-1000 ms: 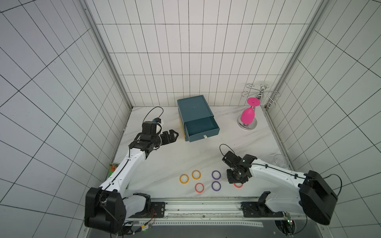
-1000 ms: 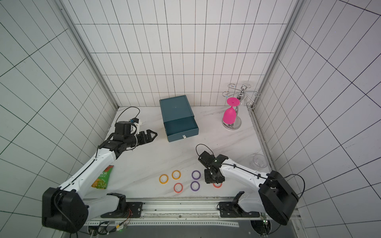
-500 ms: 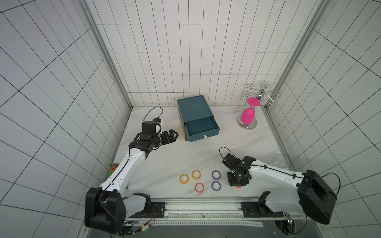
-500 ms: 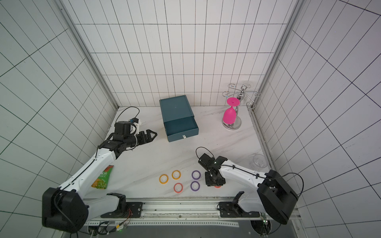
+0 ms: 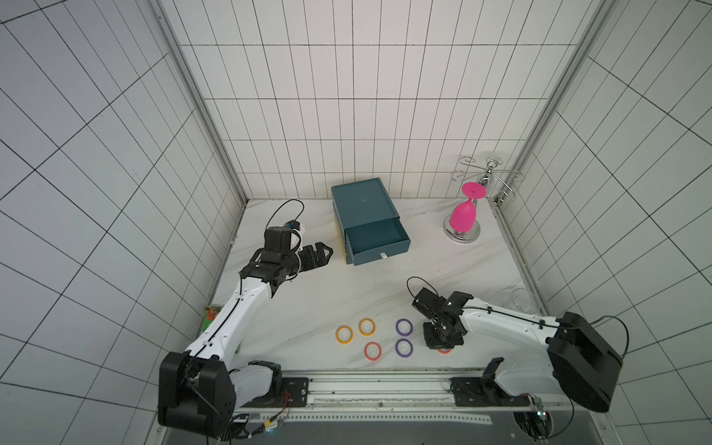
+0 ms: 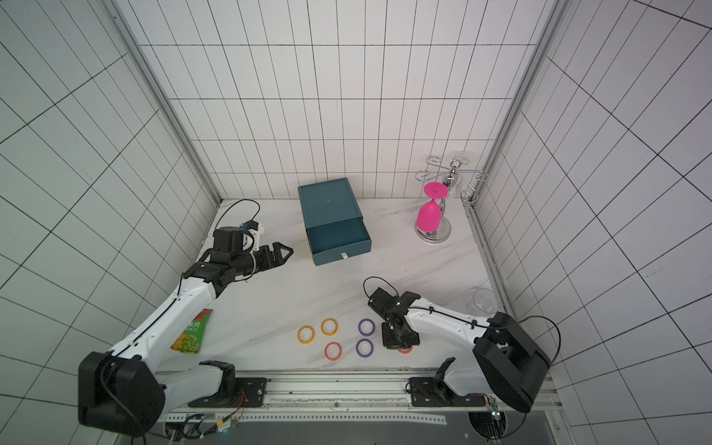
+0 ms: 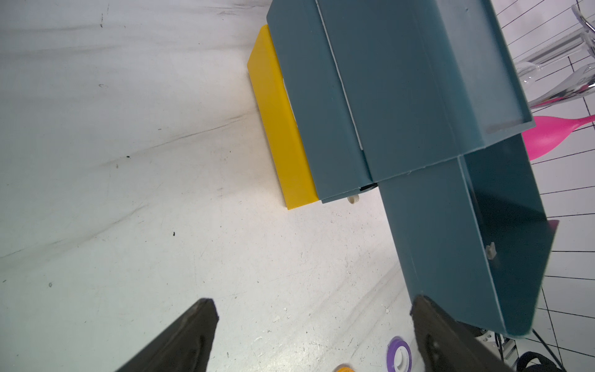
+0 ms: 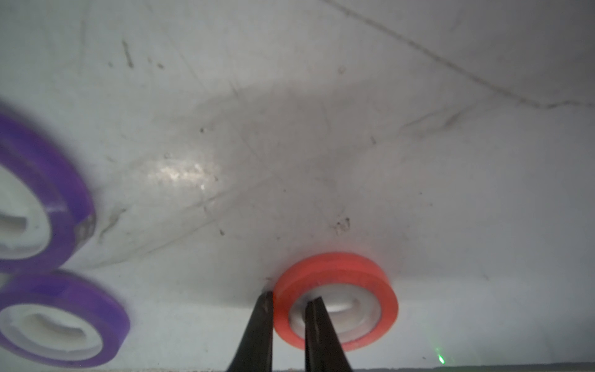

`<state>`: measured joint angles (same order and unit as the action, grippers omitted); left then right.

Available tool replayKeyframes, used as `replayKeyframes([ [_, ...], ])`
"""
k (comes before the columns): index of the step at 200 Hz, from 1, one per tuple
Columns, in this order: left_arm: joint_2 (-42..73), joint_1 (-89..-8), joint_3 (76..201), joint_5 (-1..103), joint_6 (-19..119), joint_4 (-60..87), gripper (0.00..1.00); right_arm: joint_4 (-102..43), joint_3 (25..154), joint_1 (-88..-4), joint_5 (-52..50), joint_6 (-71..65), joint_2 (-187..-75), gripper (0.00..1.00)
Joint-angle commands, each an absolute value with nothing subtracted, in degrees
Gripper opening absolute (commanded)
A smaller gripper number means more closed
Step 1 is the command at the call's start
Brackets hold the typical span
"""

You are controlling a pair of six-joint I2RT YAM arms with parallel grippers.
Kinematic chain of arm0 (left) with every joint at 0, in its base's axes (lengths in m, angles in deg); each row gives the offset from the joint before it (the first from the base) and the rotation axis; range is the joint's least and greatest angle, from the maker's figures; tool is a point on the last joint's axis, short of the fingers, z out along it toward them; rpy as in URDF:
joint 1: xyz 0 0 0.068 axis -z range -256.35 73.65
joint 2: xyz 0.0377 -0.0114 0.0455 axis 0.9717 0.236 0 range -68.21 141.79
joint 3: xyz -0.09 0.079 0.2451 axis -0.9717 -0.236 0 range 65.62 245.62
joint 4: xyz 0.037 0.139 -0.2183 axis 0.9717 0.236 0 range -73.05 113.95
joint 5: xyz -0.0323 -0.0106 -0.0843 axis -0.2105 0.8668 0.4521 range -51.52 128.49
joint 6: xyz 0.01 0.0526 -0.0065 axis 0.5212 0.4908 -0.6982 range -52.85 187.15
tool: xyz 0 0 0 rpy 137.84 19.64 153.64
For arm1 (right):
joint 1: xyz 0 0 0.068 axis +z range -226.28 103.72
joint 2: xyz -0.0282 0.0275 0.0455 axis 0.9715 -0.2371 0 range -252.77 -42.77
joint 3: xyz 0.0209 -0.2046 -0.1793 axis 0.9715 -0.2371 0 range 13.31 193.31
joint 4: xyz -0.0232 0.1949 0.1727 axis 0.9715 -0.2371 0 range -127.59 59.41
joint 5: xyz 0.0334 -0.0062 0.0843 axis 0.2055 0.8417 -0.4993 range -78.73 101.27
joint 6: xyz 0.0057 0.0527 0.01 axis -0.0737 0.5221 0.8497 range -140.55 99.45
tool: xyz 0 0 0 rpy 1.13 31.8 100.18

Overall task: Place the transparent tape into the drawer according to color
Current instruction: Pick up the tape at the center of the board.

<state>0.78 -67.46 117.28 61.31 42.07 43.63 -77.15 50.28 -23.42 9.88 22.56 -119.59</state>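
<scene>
So the red tape ring [image 8: 335, 299] is lying on the worktop [image 5: 346, 293] near the front edge, over on the right, and the right gripper [image 8: 289, 298] has it by the wall; one of the fingers [image 8: 257, 325] sits outside the red band and the other is down in the pale core, pinched together on it; in both top views we only get a sliver of red poking out under that gripper; just to its left are two purple rings [image 5: 403, 327], one behind the other, then the second red ring [image 5: 372, 351], then two orange-yellow rings [image 5: 344, 334], all flat and none touching; well behind them the teal cabinet [image 5: 362, 200] stands by the back wall with its top drawer [image 5: 375, 240] pulled out, and a yellow drawer [image 7: 283, 128] peeks out at its base; the left gripper [image 5: 326, 255] hovers just left of the cabinet with its fingers spread wide; a pink glass [image 5: 464, 217] hangs upside down on a metal rack in the back right corner
</scene>
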Motion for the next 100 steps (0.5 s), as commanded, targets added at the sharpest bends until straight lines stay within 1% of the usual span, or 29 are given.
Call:
replayKeyframes([
  [1, -0.43, -67.79, 116.8, 62.05, 42.53, 43.58, 0.98, -77.14, 49.38, -22.97, 10.98, 22.53, -121.44, 0.0],
  [100, -1.79, -67.77, 115.17, 61.67, 42.46, 44.99, 0.98, -83.82, 55.61, -23.87, 16.58, 20.77, -115.4, 0.0],
])
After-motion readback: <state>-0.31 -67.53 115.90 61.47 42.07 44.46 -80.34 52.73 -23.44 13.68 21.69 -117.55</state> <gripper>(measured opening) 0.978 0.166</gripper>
